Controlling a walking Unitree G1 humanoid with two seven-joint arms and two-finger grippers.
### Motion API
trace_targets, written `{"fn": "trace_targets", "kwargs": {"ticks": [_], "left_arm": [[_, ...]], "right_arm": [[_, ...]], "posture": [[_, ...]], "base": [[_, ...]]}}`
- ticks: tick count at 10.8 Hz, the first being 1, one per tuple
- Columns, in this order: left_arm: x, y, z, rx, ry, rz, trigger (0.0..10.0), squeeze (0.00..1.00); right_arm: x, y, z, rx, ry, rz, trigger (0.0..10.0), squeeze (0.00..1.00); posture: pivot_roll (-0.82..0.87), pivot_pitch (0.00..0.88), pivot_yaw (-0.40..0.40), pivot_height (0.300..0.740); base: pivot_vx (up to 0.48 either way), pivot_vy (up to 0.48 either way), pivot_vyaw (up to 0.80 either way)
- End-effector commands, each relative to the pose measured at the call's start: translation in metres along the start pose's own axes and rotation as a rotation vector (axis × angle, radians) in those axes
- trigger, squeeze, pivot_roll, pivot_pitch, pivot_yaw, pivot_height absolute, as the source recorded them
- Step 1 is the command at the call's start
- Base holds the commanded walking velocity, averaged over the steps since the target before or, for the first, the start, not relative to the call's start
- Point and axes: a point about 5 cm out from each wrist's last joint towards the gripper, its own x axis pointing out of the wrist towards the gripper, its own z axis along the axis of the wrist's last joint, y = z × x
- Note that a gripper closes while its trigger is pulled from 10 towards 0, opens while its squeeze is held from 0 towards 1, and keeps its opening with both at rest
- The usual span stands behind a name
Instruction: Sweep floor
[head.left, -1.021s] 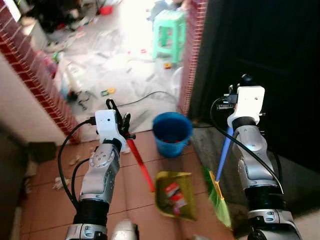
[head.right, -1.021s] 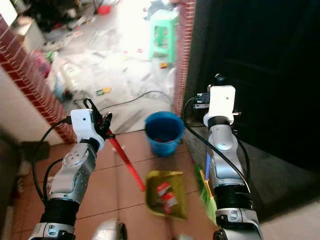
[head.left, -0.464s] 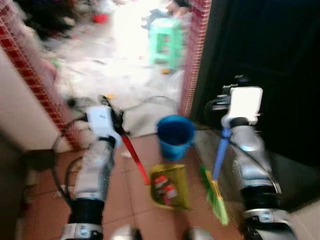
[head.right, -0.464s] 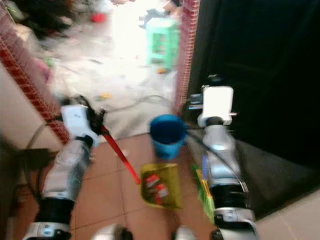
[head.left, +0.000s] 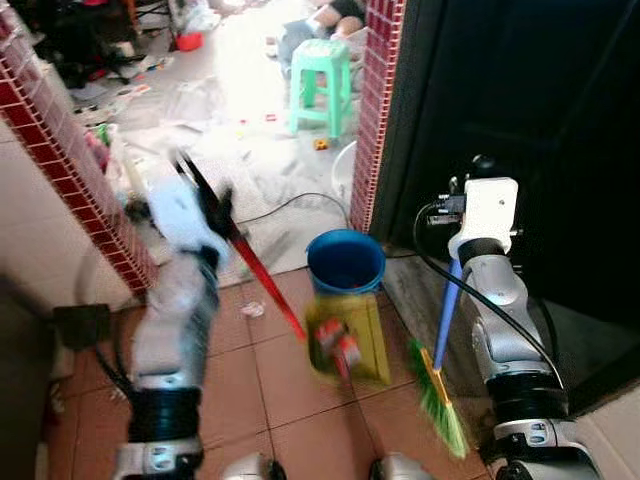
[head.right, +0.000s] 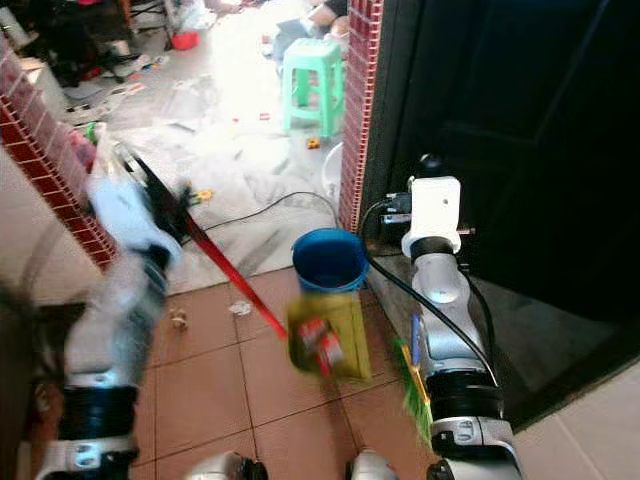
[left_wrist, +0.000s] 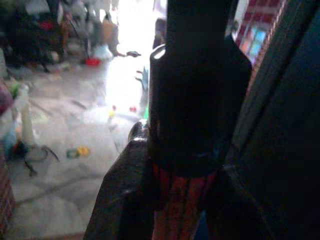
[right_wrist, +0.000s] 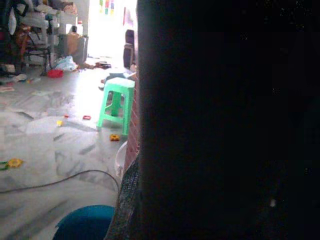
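Observation:
My left gripper (head.left: 200, 185) is blurred and raised, shut on the red handle (head.left: 265, 285) of a yellow-green dustpan (head.left: 350, 340). The pan hangs tilted above the tiles with red and white litter in it, just in front of a blue bucket (head.left: 345, 262). In the left wrist view the black fingers (left_wrist: 120, 190) clasp the red handle (left_wrist: 182, 205) under its black cap. My right gripper (head.left: 480, 170) is up by the dark doorway, shut on the blue handle (head.left: 447, 305) of a broom whose green bristles (head.left: 437, 400) rest on the floor.
A red brick pillar (head.left: 375, 110) stands behind the bucket, and a brick wall (head.left: 60, 160) runs on my left. Beyond lie a green stool (head.left: 320, 85), a black cable (head.left: 290, 205) and scattered litter on the pale floor. A scrap (head.left: 252, 310) lies on the tiles.
My left arm has swung up and back, lifting the dustpan off the tiles toward the bucket. The right arm and broom have held still. The camera shifted slightly.

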Motion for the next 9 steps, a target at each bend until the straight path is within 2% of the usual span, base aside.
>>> {"fn": "trace_targets", "kwargs": {"ticks": [1, 2, 3, 5, 7, 9], "left_arm": [[0.0, -0.008, 0.03, -0.005, -0.117, -0.046, 10.0, 0.0], [-0.004, -0.009, 0.035, -0.017, -0.129, -0.057, 10.0, 0.0], [-0.009, -0.019, 0.04, -0.054, -0.114, -0.139, 10.0, 0.0], [-0.012, -0.027, 0.041, -0.066, -0.095, -0.185, 10.0, 0.0], [-0.011, -0.014, 0.039, -0.026, -0.096, -0.11, 10.0, 0.0], [-0.004, -0.017, 0.071, -0.03, -0.211, -0.099, 10.0, 0.0]], "right_arm": [[0.003, -0.002, 0.008, -0.01, -0.043, -0.005, 10.0, 0.0], [0.003, -0.002, 0.008, -0.013, -0.041, -0.002, 10.0, 0.0], [0.003, -0.002, 0.006, -0.018, -0.035, 0.002, 10.0, 0.0], [0.004, 0.001, 0.003, -0.019, -0.023, 0.016, 10.0, 0.0], [0.005, 0.004, 0.004, -0.02, -0.028, 0.025, 10.0, 0.0], [0.006, 0.0, 0.004, -0.024, -0.032, 0.021, 10.0, 0.0]], "posture": [[-0.1, 0.012, 0.038, 0.74], [-0.1, 0.014, 0.037, 0.74], [-0.09, 0.01, 0.033, 0.74], [-0.08, 0.007, 0.022, 0.74], [-0.09, 0.006, 0.026, 0.74], [-0.09, 0.007, 0.024, 0.74]], "base": [[0.0, 0.0, 0.0], [0.0, 0.0, 0.0], [0.0, 0.0, 0.0], [0.0, 0.0, 0.0], [0.0, 0.0, 0.0], [0.0, 0.0, 0.0]]}}
